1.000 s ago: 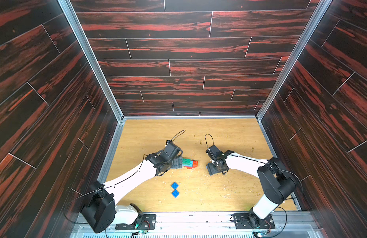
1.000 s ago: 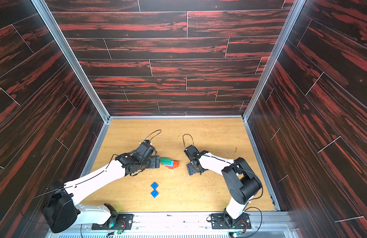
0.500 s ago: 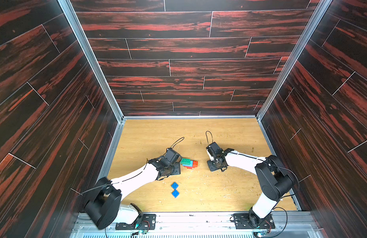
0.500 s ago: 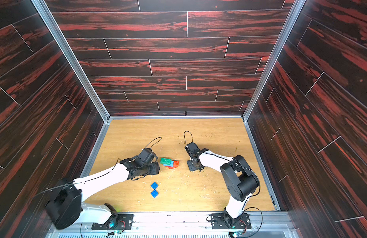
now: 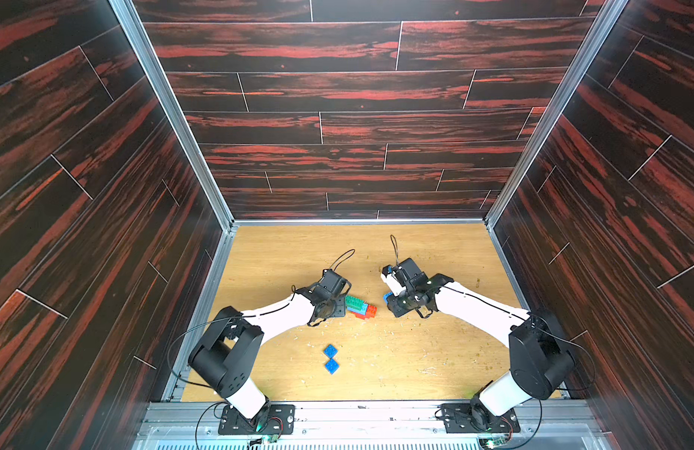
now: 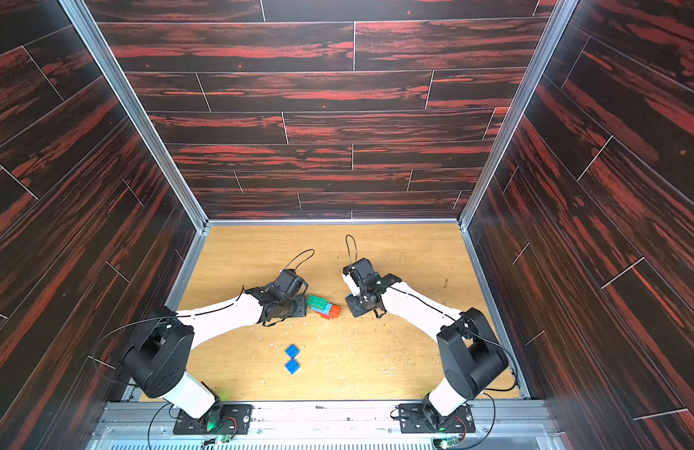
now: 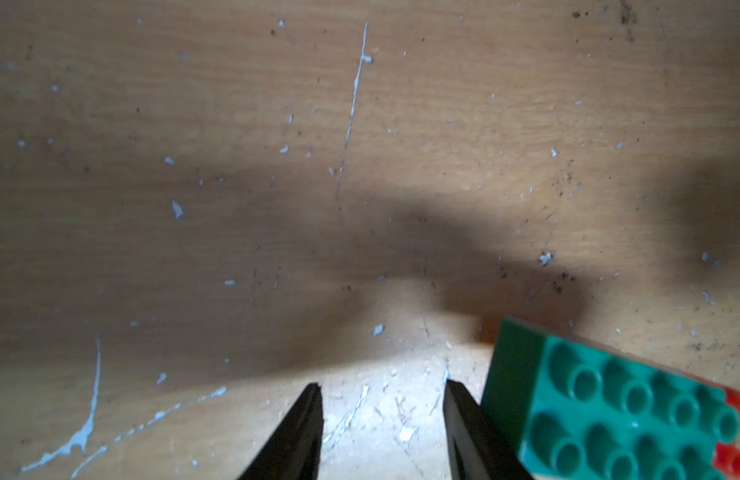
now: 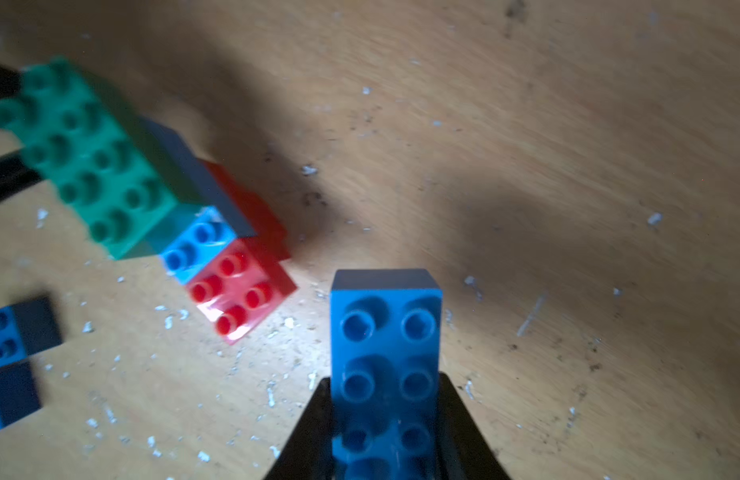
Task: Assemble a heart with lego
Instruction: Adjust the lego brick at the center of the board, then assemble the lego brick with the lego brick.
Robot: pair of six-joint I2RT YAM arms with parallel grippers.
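Your right gripper (image 8: 384, 378) is clamped on a long light blue brick (image 8: 384, 332), glossy plastic with two rows of round hollow studs. The brick's rear end is hidden between the black fingers and cut off by the picture edge, and in both top views it shows only as a blue sliver under the gripper. Your left gripper (image 7: 382, 384) has its jaws apart over bare wood with nothing between them. One finger is just beside the green brick (image 7: 609, 411), but you cannot tell if they touch. The heart (image 5: 360, 307), partly built, sits near the middle of the tabletop (image 5: 415, 362), between the two grippers. It is a stepped stack with the long green brick on top, a second light blue brick (image 8: 193, 245) peeking out below, and a red-orange brick (image 8: 239, 286) lowest. You cannot count how many red-orange pieces lie beneath. Two square dark blue bricks (image 6: 292, 350) lie loose and close together between the heart and the near edge. The tabletop is pale wood grain, scratched and strewn with white flecks (image 7: 177, 210). Dark, red-streaked plank walls (image 5: 337, 117) enclose three sides.
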